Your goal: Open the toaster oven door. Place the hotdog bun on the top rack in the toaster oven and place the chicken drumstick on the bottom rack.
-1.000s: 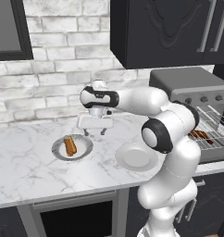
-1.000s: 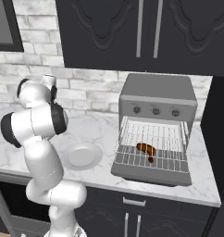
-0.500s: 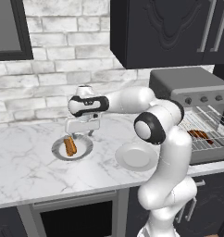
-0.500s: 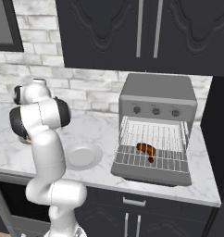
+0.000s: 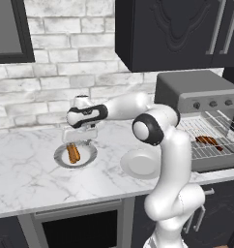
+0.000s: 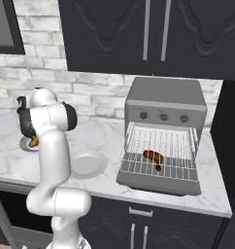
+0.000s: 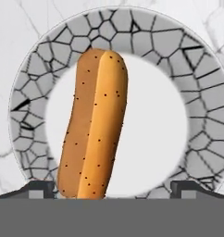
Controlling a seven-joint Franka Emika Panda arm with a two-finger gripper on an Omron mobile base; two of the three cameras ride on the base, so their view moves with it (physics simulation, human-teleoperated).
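The hotdog bun (image 5: 73, 154) lies on a round plate with a cracked grey rim (image 5: 91, 154) at the left of the counter. My gripper (image 5: 79, 144) hangs open just above it, pointing down. In the hand view the bun (image 7: 93, 139) runs up from between the fingertips (image 7: 37, 187), slightly left of centre, with the plate rim (image 7: 178, 51) around it. The toaster oven (image 6: 165, 99) stands at the right with its door (image 6: 156, 180) folded down flat. The chicken drumstick (image 6: 153, 156) rests under a wire rack that sticks out over the door.
An empty white plate (image 5: 140, 164) sits on the marble counter between the bun plate and the oven. Black cabinets (image 5: 172, 34) hang above the oven, and a brick wall backs the counter. My own arm (image 6: 46, 121) partly blocks the bun plate in the right base view.
The arm has swung left and lowered, bringing the open gripper from beside the bun plate to right over the bun. The bun, drumstick and oven have not moved.
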